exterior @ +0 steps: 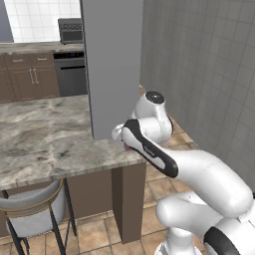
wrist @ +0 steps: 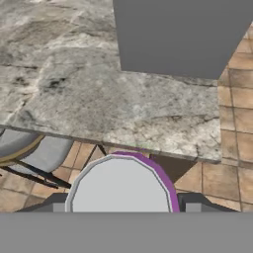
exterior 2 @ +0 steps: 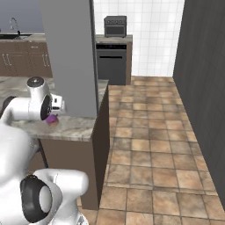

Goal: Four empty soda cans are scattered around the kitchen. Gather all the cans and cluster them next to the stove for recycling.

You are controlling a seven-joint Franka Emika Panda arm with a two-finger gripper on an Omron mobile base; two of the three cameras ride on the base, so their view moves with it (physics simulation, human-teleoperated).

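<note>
A pink-purple soda can (wrist: 121, 190) with a flat grey top sits between my gripper's (wrist: 123, 203) dark fingertips (wrist: 193, 200), low in the hand view. The jaws are shut on its sides. From the right base view the can (exterior 2: 52, 119) shows as a small purple patch under the hand, just over the marble counter's (exterior 2: 70, 125) near corner. In the left base view only a pink sliver of the can (exterior: 126, 147) peeks out behind the forearm. The stove is out of view.
A wide grey pillar (exterior: 112, 64) stands on the counter right behind the hand. A grey stool (exterior: 35, 209) sits below the counter's front edge. Tiled floor (exterior 2: 149, 132) opens to the right, with a dark built-in appliance (exterior 2: 112, 63) at the far wall.
</note>
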